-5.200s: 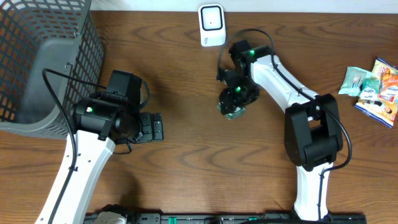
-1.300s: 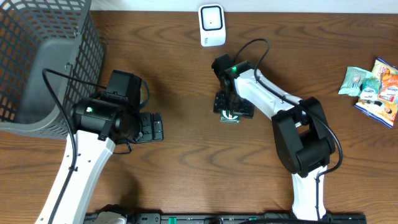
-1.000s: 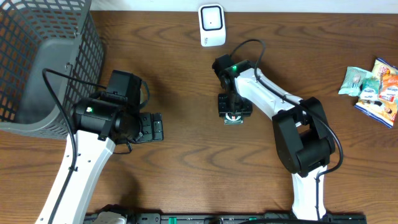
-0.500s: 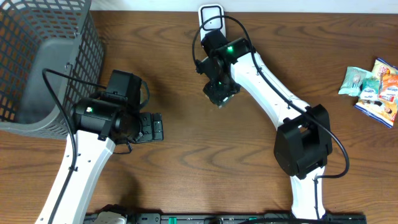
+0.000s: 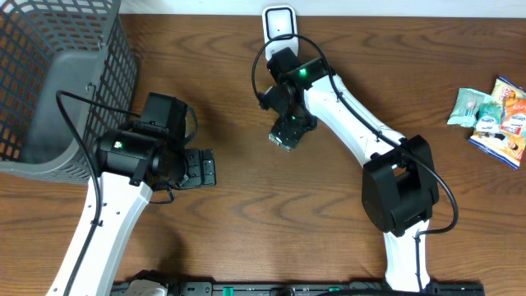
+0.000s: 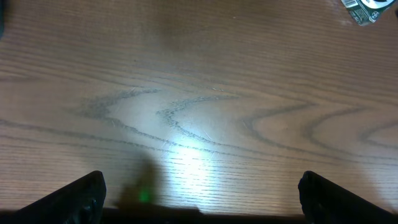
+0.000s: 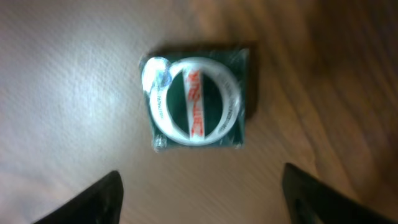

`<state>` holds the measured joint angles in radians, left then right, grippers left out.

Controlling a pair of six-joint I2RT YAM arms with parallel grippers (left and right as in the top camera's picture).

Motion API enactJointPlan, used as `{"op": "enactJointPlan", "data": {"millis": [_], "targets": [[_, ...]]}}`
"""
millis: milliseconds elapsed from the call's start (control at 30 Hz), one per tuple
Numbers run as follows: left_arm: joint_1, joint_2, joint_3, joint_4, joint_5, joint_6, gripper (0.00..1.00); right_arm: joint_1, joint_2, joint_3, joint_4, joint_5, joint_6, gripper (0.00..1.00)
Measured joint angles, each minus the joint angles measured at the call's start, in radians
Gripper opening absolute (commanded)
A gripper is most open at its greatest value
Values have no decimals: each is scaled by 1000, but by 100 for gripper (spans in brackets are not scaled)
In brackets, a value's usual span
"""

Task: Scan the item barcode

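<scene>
The item (image 7: 198, 99) is a small dark green packet with a white ring and red lettering. It lies flat on the wood, blurred, just beyond my right gripper (image 7: 202, 202). That gripper is open, with nothing between its fingers. From overhead only an edge of the item (image 5: 279, 142) shows under the right gripper (image 5: 285, 131), which hangs below the white scanner (image 5: 279, 33) at the table's back edge. My left gripper (image 5: 202, 168) is open over bare wood to the left. In its wrist view the left gripper (image 6: 202, 205) is empty and the item (image 6: 364, 9) shows at the top right corner.
A grey mesh basket (image 5: 49, 82) fills the back left corner beside the left arm. Several colourful snack packets (image 5: 493, 119) lie at the far right edge.
My right arm has swung left and back toward the scanner with the item. Its jaws have widened and the item now lies free on the wood. The left arm has not moved.
</scene>
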<state>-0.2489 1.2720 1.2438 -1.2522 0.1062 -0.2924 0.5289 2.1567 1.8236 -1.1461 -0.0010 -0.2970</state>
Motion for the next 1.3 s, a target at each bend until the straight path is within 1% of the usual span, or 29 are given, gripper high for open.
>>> {"op": "enactJointPlan", "data": {"millis": [67,133,200,233,300,367,467,567,633,733,900,967,1067,1267,1300], "targets": [[0,0,0,0,0,0,98,-2,0,0,29,0,111,99],[0,0,0,0,0,0,97,-2,0,-1,45,0,248,94],[0,0,0,0,0,0,98,-3,0,-1,47,0,433,96],[0,0,0,0,0,0,98,-3,0,-1,48,0,536,99],[0,0,0,0,0,0,97,-3,0,-5,51,2,708,99],[0,0,0,0,0,0,98,-3,0,-13,63,12,851,99],[0,0,0,0,0,0,98,-3,0,-39,83,45,1038,99],[0,0,0,0,0,0,98,-3,0,-76,145,62,1156,99],[0,0,0,0,0,0,98,-3,0,-109,211,61,1206,99],[0,0,0,0,0,0,97,-3,0,-145,270,44,1240,99],[0,0,0,0,0,0,98,-3,0,-167,284,26,1255,99],[0,0,0,0,0,0,98,-3,0,-178,286,23,1256,95],[0,0,0,0,0,0,98,-3,0,-196,291,23,1262,93],[0,0,0,0,0,0,98,-3,0,-248,341,10,1269,87],[0,0,0,0,0,0,98,-3,0,-255,345,8,1271,84]]}}
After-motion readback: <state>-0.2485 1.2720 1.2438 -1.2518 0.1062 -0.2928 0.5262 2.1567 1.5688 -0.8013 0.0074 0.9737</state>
